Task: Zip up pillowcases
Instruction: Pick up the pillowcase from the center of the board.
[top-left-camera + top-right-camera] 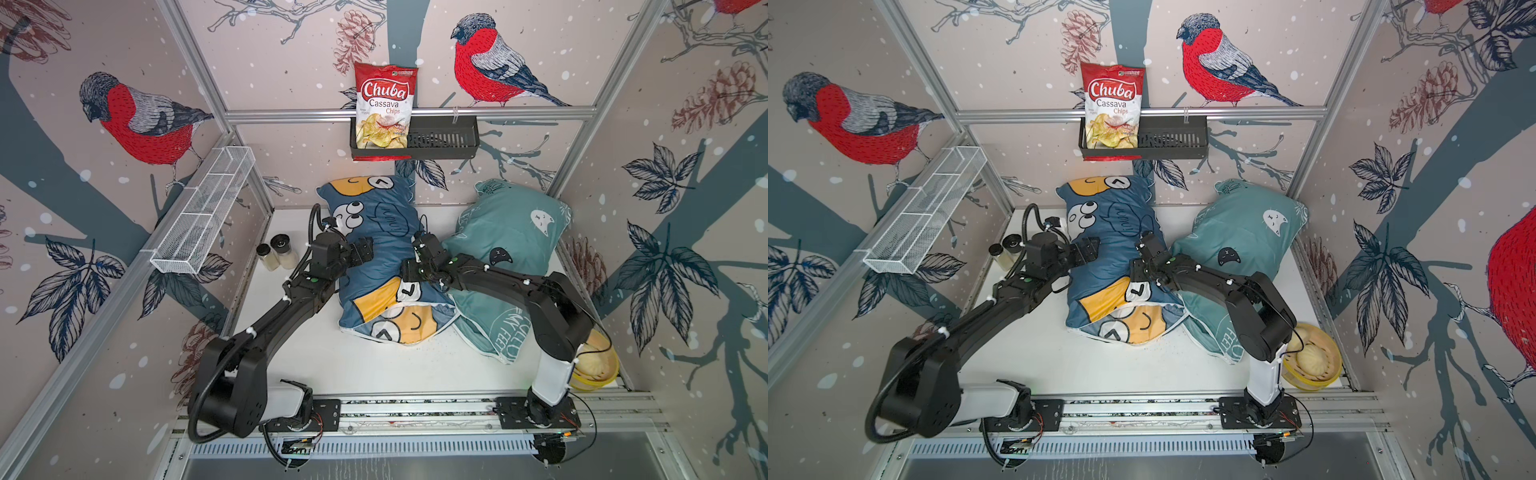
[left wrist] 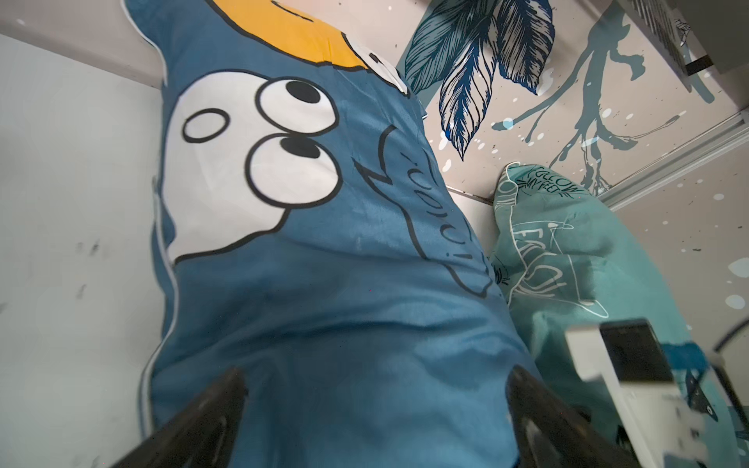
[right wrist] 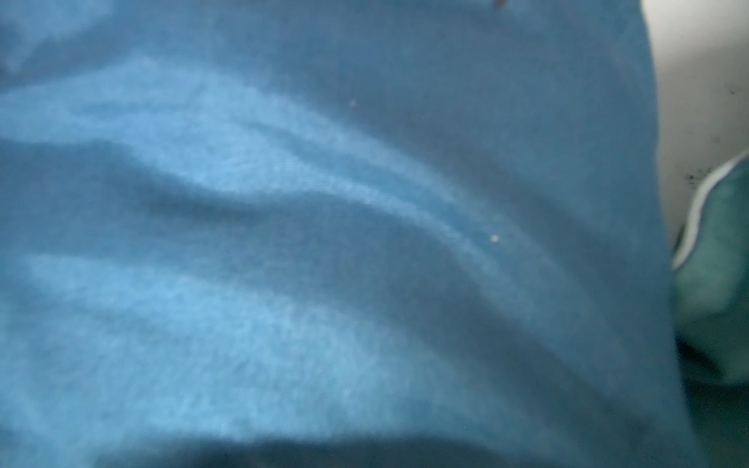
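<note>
The dark blue pillowcase (image 1: pixel 374 232) is lying in the middle of the white table (image 1: pixel 374 365), running near to far. Its near end is gaping along the white zipper edge (image 1: pixel 424 306). The teal pillowcase (image 1: pixel 511 232) is lying just to its right, touching it. The left gripper (image 2: pixel 375 370) is sitting over the blue fabric's left side, its claw spread wide and gripping nothing. The right gripper (image 1: pixel 411 270) is sitting low at the blue pillowcase's right side; whether its claw is wide or narrow I cannot tell. Two jars (image 1: pixel 276 251) are standing at the far left.
</note>
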Controlling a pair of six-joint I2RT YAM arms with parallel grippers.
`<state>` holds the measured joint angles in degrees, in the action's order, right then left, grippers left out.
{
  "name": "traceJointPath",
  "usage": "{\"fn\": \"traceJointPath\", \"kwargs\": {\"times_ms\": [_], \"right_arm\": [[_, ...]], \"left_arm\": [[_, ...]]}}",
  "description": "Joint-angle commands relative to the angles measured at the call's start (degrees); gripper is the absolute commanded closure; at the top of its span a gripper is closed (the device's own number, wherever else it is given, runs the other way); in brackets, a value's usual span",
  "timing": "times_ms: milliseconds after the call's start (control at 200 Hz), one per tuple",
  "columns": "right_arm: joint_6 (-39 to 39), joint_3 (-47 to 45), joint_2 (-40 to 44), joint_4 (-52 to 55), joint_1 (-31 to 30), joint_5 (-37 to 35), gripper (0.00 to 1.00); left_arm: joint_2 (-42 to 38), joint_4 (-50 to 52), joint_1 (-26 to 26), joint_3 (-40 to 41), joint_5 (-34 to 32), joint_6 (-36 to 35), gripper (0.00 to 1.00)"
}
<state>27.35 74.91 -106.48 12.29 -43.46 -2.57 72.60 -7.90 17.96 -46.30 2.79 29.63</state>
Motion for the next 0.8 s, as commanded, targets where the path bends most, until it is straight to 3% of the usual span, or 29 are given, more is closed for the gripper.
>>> {"fn": "traceJointPath", "kwargs": {"times_ms": [0,130,335,445,615,796], "right_arm": [[1.65,1.30,-0.87,-3.95,1.97,-2.86,0.26],[1.74,3.08,-2.51,-3.53,3.90,-0.71,0.26],[0.79,7.45,-6.47,-1.22,6.31,0.37,0.26],[0.60,8.77,-7.67,-1.06,7.04,0.62,0.26],[0.60,9.47,-8.22,-0.95,7.27,0.58,0.26],[0.42,8.50,-7.61,-1.09,7.10,0.59,0.26]], "left_arm": [[-7.47,9.11,0.01,6.53,0.13,-1.21,0.00],[-18.68,13.11,0.19,15.50,5.81,4.22,0.00],[-34.79,24.66,0.16,21.95,4.72,11.13,0.01],[-40.94,25.09,0.19,25.00,6.60,15.02,0.04],[-40.13,8.92,0.21,34.78,17.53,25.85,0.18],[-38.38,3.40,0.21,35.01,16.56,26.27,0.28]]}}
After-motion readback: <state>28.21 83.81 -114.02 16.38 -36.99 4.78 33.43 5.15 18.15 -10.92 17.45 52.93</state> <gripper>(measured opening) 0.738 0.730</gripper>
